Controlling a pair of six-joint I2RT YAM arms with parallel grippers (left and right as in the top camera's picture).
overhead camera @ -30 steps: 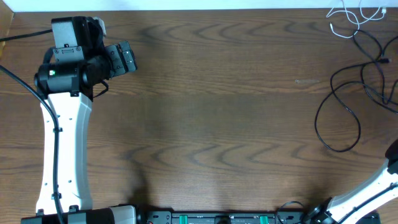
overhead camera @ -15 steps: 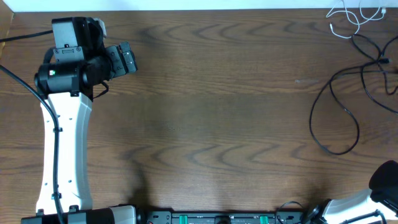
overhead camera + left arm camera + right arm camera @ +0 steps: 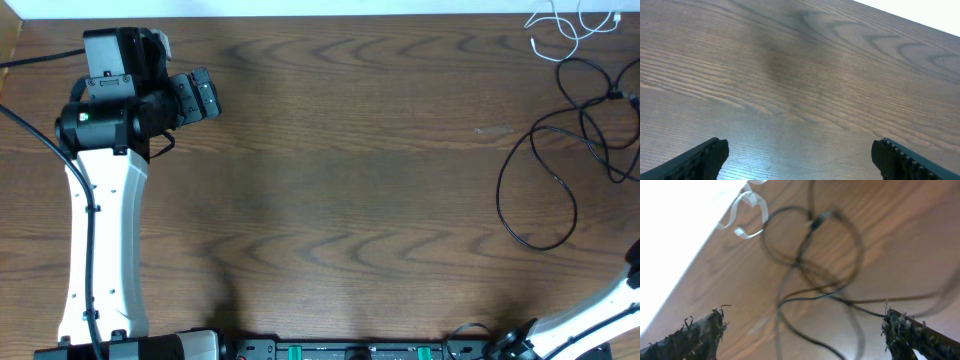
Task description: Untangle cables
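no text, label, brand, number or sign can be read in any view. the left arm's dark housing (image 3: pixel 110 110) and the equipment strip (image 3: pixel 350 352) at the table's near edge show no legible lettering.

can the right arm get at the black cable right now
Probably yes: the open right gripper faces the black cable, and nothing lies between them.

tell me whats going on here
Two robot arms are at a wooden table to untangle cables, and neither holds anything. The black cable lies in overlapping loops by the far right corner, the white cable beside it at the edge. The right gripper faces them, open; the left gripper is open over bare wood.
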